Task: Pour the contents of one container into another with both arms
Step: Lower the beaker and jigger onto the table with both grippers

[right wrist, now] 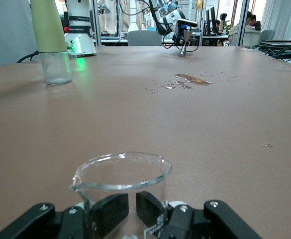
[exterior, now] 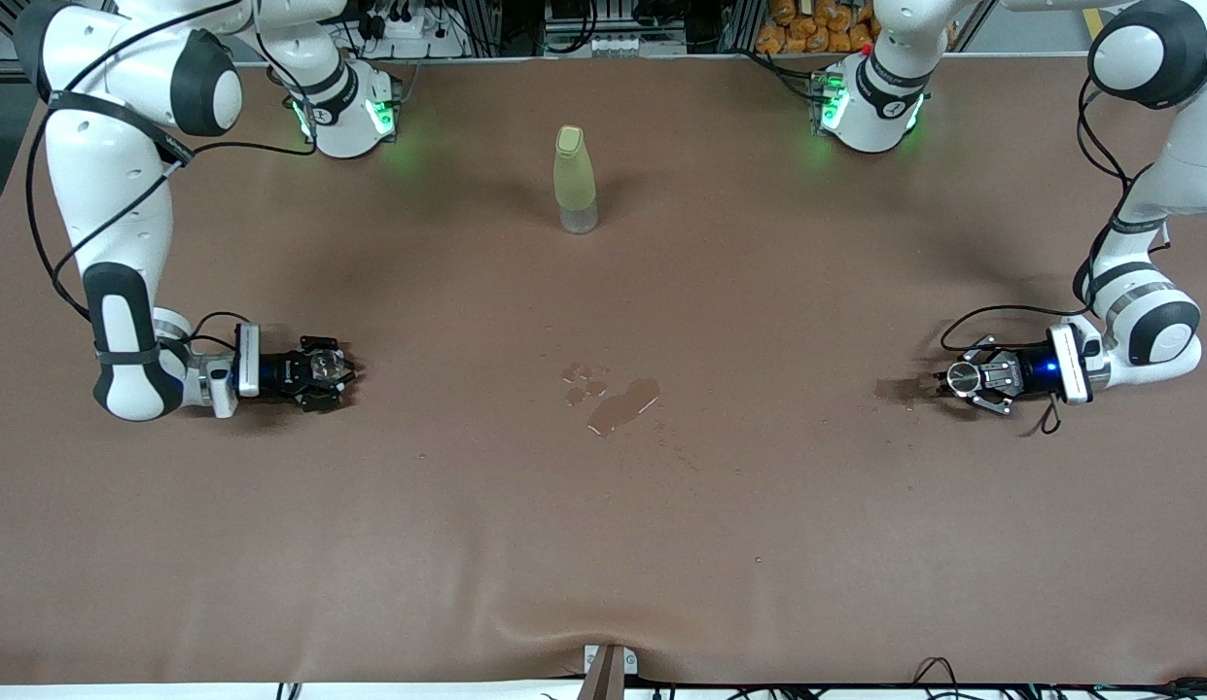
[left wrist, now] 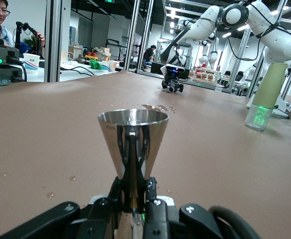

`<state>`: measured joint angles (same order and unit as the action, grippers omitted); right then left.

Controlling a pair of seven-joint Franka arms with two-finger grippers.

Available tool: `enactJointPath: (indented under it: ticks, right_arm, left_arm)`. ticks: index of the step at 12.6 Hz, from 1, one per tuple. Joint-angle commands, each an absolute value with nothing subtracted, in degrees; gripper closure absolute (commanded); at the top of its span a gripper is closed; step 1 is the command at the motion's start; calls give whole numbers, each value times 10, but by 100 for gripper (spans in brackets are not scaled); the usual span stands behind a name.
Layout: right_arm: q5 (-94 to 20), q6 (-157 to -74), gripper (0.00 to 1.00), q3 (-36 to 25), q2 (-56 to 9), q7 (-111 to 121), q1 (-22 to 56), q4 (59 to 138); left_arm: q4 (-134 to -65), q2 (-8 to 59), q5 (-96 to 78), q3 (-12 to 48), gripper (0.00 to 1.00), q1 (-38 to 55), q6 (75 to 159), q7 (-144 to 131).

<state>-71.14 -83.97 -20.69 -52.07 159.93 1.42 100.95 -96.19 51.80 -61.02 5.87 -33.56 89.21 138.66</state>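
Toward the right arm's end of the table, my right gripper [exterior: 323,373] is low over the cloth, shut on the small transparent cup [exterior: 322,364]. In the right wrist view the transparent cup [right wrist: 120,172] stands upright with the fingers [right wrist: 108,211] close together at its lower body. Toward the left arm's end, my left gripper [exterior: 975,381] is a little higher, shut on the shiny metal cup [exterior: 962,377]. The left wrist view shows the metal cup [left wrist: 133,132] upright, its narrow waist pinched by the left gripper [left wrist: 134,191].
A tall yellow-green bottle [exterior: 575,180] stands mid-table, farther from the front camera than both cups. A puddle with droplets [exterior: 622,403] lies on the brown cloth between the grippers. A dark wet patch [exterior: 895,389] sits beside the left gripper.
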Motion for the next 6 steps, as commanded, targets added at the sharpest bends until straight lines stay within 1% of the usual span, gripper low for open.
enactJointPath:
  ticks: [1,2,3,4,5,6]
  right_arm:
    - [-721,-844,100,-210,-530,1713,6,1012]
    - [-721,-845,89,-211,-530,1711,6,1012]
    - [-721,-846,59,-211,-530,1708,6,1012]
    - [-721,-846,39,-211,-530,1705,6,1011]
    - [-721,-846,22,-211,-530,1695,6,1011]
    - [-720,-846,12,-213,-529,1688,5,1011]
  left_arm:
    - [-963,512,-605,64,79,-342,893,1391]
    - [-963,512,-605,64,77,-342,892,1391]
    - [-963,514,-606,64,75,-342,892,1392]
    - [-962,515,-605,64,71,-342,892,1392]
    - [-962,516,-605,64,68,-342,892,1392]
    - [-962,516,-605,64,66,-342,891,1392]
